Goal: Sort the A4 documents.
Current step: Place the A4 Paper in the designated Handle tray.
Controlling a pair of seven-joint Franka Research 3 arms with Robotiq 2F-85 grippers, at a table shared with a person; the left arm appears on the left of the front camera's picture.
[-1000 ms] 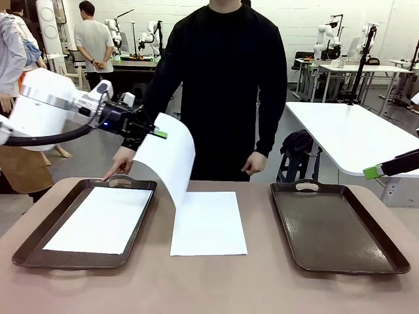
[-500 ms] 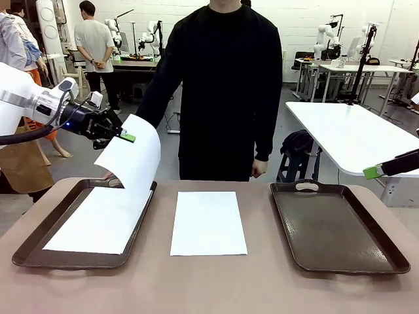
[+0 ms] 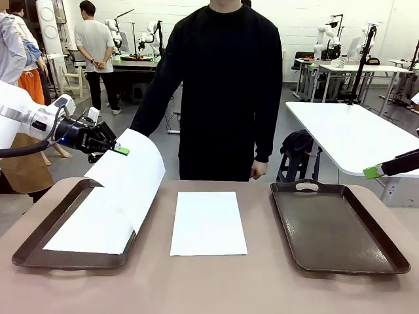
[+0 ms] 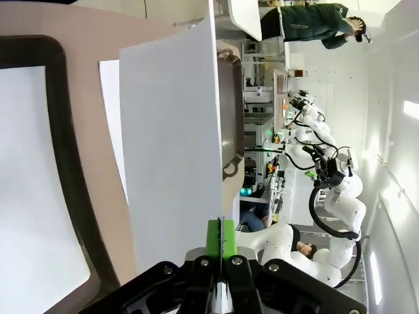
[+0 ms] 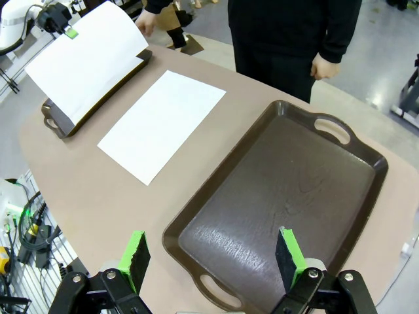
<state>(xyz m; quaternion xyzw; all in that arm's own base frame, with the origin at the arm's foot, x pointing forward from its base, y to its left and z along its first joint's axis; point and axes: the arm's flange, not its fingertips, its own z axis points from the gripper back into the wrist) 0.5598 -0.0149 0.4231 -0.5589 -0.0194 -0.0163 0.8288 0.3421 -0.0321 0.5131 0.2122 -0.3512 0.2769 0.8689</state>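
Three A4 documents in play. The held sheet (image 3: pixel 127 186) hangs in a curve from the left claw (image 3: pixel 120 150), which is pinched tight on its top edge; its lower part drapes over the left tray (image 3: pixel 26 252) and the second sheet (image 3: pixel 72 235) lying flat inside. The third sheet (image 3: pixel 208 222) lies flat on the worktop (image 3: pixel 209 281) between the trays, touching neither. The right tray (image 3: pixel 340 229) is bare; the right claw (image 5: pixel 211 248) hovers above it, jaws wide apart, holding nothing. Step in hand, by my reading: laying the held sheet onto the one in the left tray. From the front its inner side seems to cover the tray's inner rim, so it likely needs squaring to the tray before release. Best to bring the claw down low and toward the far handle so the free edge settles first and the paper unrolls flat. Let go close to the stack; thin paper dropped from height may glide off. Keep the pads clear of the rim.
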